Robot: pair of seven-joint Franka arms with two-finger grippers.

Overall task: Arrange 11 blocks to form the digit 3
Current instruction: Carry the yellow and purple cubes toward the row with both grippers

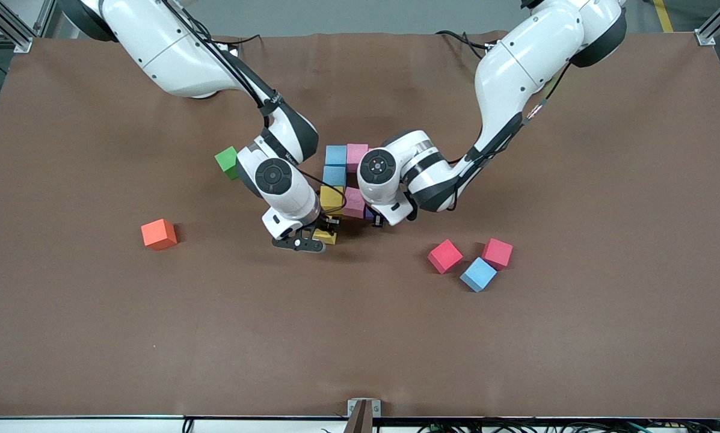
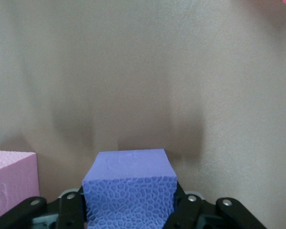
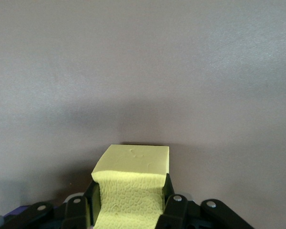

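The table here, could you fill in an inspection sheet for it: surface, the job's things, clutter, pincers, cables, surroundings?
Surface: brown mat, bare over most of it.
Job's things: a partial figure of blue, pink and yellow cubes at the middle; a red cube, a pink cube and a light blue cube loose toward the left arm's end.
Clutter: green cube and orange cube toward the right arm's end.
Pincers: left pincer shut on a purple cube; right pincer shut on a yellow cube; both at the figure.
Cables: black cables by the bases.
Surroundings: metal frame posts at the corners.
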